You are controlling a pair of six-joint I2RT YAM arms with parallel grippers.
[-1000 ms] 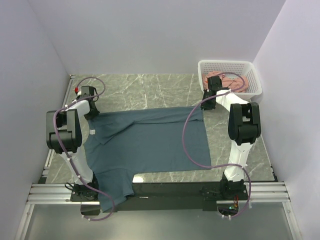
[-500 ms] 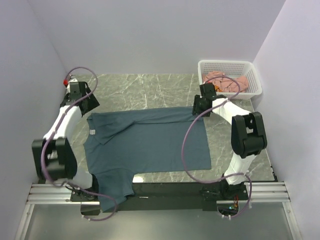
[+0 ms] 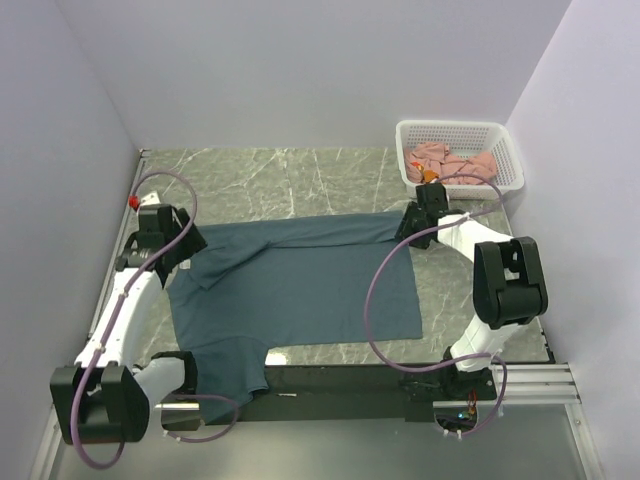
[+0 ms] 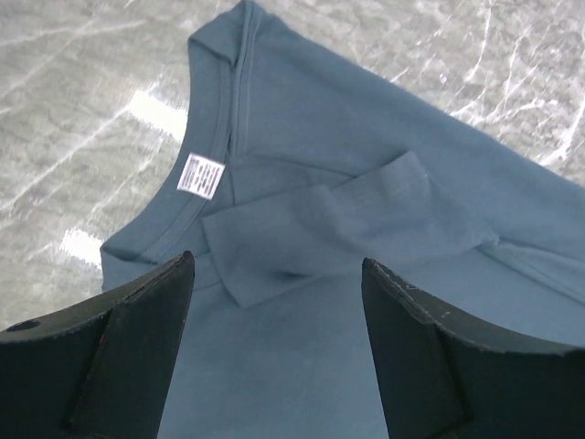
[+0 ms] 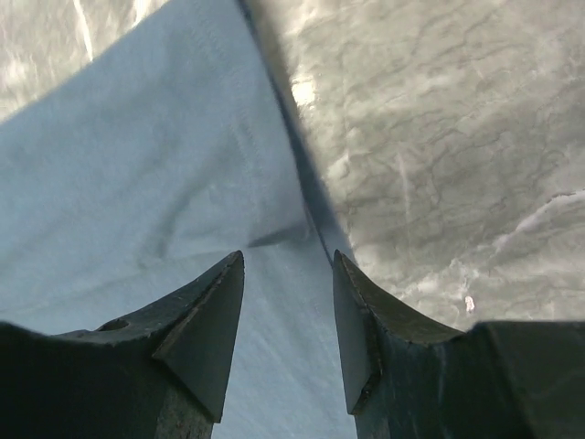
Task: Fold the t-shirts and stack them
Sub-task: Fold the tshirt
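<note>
The dark blue t-shirt [image 3: 300, 285] lies spread on the table [image 3: 300, 180]. Pink shirts [image 3: 450, 160] fill the basket [image 3: 505, 135] at the far right. Left gripper [image 4: 274, 274]: fingers wide, empty, above the collar. Right gripper [image 5: 288, 265]: fingers apart, empty, over the shirt's far right edge.

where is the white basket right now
In the top view, the white basket sits at the far right corner, holding pink shirts, beyond the blue shirt.
</note>
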